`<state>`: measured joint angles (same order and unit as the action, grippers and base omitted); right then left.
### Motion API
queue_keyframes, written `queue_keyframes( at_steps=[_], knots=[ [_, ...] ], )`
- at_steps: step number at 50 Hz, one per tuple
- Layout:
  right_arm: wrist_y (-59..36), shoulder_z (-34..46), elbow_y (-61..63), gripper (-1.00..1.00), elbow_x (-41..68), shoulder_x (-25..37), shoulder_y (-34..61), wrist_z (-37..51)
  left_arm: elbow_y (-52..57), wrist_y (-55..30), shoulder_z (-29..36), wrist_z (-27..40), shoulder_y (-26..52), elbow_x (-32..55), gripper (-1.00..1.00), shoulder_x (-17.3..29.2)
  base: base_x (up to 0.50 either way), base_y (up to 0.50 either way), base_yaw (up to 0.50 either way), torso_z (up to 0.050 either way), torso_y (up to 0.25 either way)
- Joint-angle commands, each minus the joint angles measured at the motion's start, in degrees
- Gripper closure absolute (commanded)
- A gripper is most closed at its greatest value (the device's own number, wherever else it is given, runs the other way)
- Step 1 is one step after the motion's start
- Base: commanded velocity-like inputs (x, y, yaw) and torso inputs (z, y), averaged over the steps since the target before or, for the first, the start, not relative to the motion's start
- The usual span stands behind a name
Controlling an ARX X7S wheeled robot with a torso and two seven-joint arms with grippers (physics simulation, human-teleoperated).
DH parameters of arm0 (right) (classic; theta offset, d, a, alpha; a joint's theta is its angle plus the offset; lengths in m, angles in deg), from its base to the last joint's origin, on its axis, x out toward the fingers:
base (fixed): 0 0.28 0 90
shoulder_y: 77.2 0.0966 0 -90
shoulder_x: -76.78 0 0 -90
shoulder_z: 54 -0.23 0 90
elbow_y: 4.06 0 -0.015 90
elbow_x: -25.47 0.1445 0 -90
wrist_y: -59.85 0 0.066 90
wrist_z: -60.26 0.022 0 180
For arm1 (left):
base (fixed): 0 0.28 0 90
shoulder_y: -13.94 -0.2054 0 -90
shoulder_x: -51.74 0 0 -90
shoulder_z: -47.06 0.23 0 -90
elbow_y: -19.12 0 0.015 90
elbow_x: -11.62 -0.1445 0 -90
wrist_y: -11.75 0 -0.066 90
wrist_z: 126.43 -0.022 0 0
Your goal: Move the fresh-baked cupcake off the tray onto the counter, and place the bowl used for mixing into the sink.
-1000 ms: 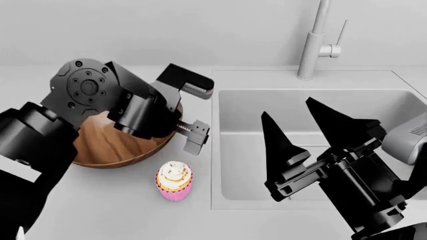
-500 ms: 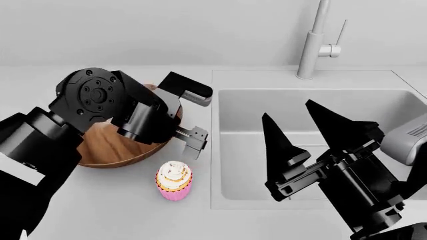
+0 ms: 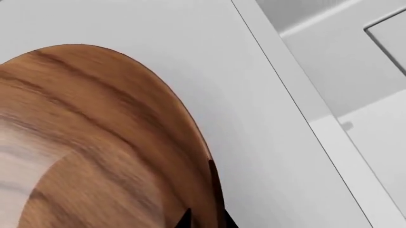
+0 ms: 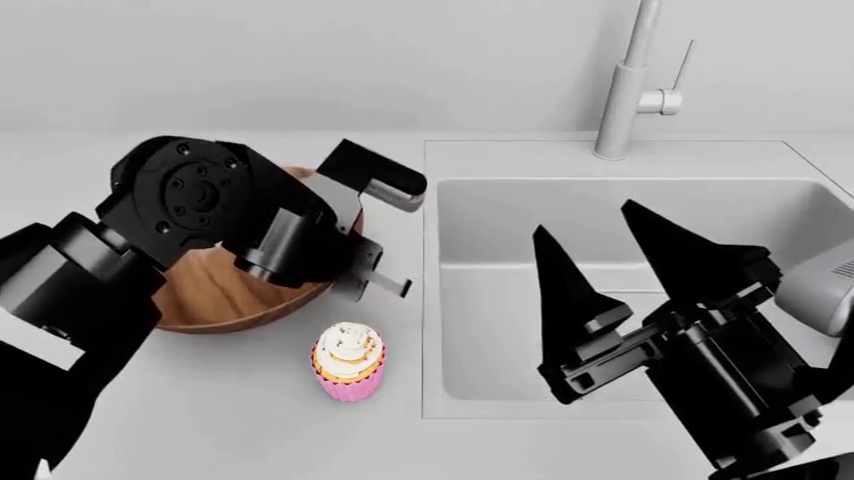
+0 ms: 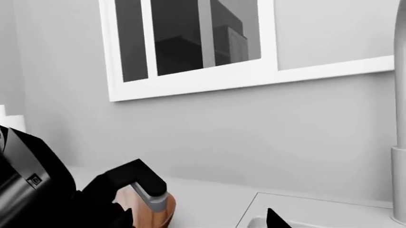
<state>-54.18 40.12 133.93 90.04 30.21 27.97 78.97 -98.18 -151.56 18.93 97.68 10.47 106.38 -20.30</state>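
The brown wooden bowl (image 4: 220, 295) rests on the counter (image 4: 200, 420), left of the sink (image 4: 494, 250). My left gripper (image 4: 371, 280) is at the bowl's right rim. The left wrist view shows the bowl (image 3: 95, 142) with my left gripper (image 3: 201, 216) shut on its rim, one fingertip inside and one outside. In front of the bowl, the pink-wrapped cupcake (image 4: 348, 362) stands upright on the counter near the sink's edge. My right gripper (image 4: 581, 217) hangs open above the sink, fingers pointing up and holding nothing. The tray is out of view.
A tall grey faucet (image 4: 627, 80) rises behind the sink. The sink's raised edge (image 4: 430, 300) runs between the bowl and the basin. The right wrist view looks toward a wall with a window (image 5: 190, 42).
My left gripper has turned and dropped onto the bowl's right rim, and its jaws have narrowed onto it. The right gripper drifted slightly right. Bowl and cupcake have not moved.
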Motion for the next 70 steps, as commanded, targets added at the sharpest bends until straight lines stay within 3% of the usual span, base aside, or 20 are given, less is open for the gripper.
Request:
queue_keyframes(
  at_steps=[1,22,41,70],
  knots=[
    [0.23,-0.39,0.57,-1.00,0.01,0.36,-0.35,0.53,0.83,0.70,0.20,0.57,0.32,0.18,1.00,0.68,0.00,0.00,0.00,0.000,0.000],
    [0.85,-2.51,2.95,-1.00,1.64,2.05,-0.23,2.67,4.00,0.71,-0.14,0.81,6.90,-2.02,1.00,2.36,0.00,0.00,0.00,0.000,0.000],
    [1.56,-4.24,4.50,-1.00,2.76,3.44,-0.62,4.03,4.28,2.03,0.11,-6.95,17.74,-7.55,1.00,0.24,0.00,0.00,0.00,0.000,0.000],
    [0.87,-3.99,4.42,-1.00,4.07,4.32,1.10,6.41,5.80,4.75,-0.88,-11.83,20.54,-8.37,1.00,-1.02,0.00,-0.09,0.00,0.000,0.000]
  ],
)
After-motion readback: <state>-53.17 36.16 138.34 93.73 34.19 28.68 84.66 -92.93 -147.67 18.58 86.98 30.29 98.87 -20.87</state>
